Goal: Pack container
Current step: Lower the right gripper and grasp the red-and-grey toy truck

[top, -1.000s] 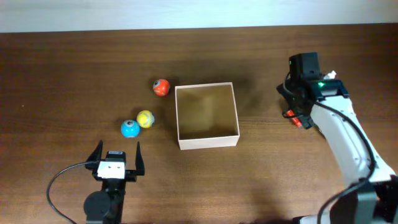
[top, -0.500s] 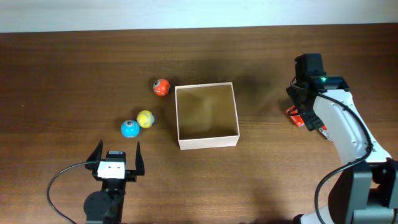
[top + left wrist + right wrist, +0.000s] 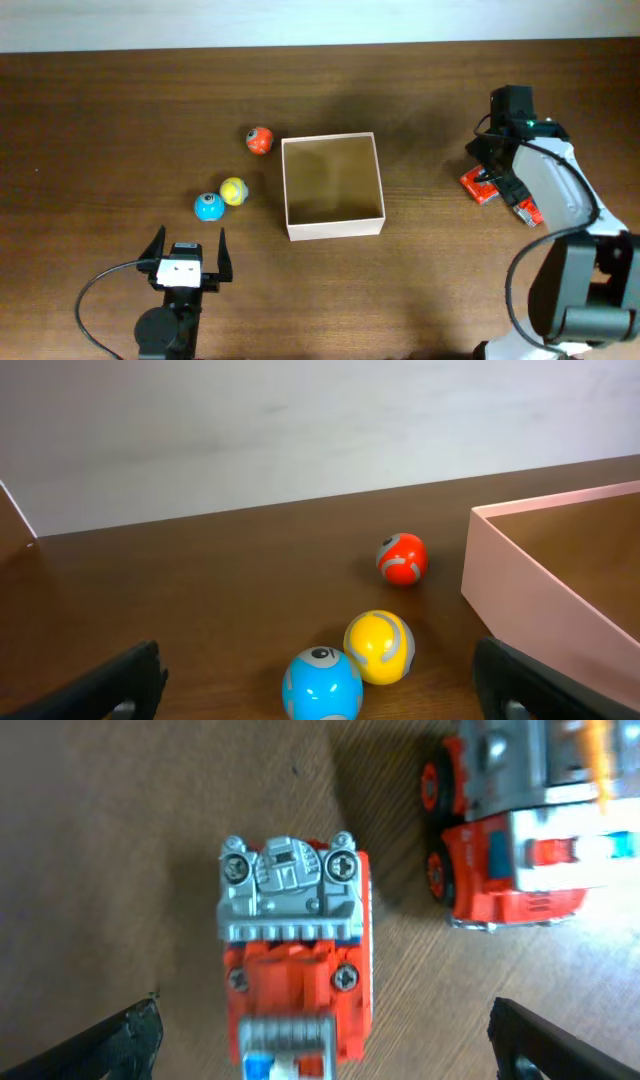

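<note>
Hovering jaws-spread over a red toy truck (image 3: 295, 970), right gripper (image 3: 325, 1040) looks set to grab it for the container (image 3: 333, 228) at mid-table; left gripper (image 3: 190, 238), also spread, sits nr a blue ball (image 3: 208, 207).

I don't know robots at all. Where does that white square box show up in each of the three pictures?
Overhead: the container sits near the middle, open side up.
Left wrist: at the right edge, only its far corner and one pale wall show.
Right wrist: not in it; this view looks down on a red toy truck.
Shared landmark: the red ball, just left of the container's far corner in the overhead and left wrist views.
</note>
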`<state>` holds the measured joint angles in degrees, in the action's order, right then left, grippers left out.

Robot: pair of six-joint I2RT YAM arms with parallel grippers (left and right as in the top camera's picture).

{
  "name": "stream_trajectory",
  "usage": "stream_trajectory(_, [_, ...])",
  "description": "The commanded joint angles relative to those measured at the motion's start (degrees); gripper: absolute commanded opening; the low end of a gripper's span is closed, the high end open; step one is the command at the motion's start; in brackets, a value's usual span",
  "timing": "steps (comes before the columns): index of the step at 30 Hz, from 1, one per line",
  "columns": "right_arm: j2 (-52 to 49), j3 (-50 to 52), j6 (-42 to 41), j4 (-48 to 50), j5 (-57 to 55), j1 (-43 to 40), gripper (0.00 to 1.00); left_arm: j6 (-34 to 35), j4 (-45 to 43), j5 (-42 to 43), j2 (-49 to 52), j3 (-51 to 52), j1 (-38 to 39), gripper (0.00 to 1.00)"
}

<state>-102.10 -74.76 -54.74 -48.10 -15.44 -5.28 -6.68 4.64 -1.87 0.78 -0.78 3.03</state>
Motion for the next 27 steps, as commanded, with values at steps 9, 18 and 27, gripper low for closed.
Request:
stream_trajectory(9, [-5.5,-0.8,3.5,0.8,1.9,-0.5,0.99,-0.9,0.1,0.7,-0.4,0.2,-0.3,0.99])
stream_trajectory(18, [-8.5,-0.8,3.5,2.6,2.4,-0.5,0.99,-0.9,0.1,0.7,-0.4,0.2,-0.3,0.99])
stream_trajectory(27, [-9.7,-0.8,7.6,4.7,2.1,-0.5,0.89,-0.9,0.1,0.7,-0.4,0.2,-0.3,0.99])
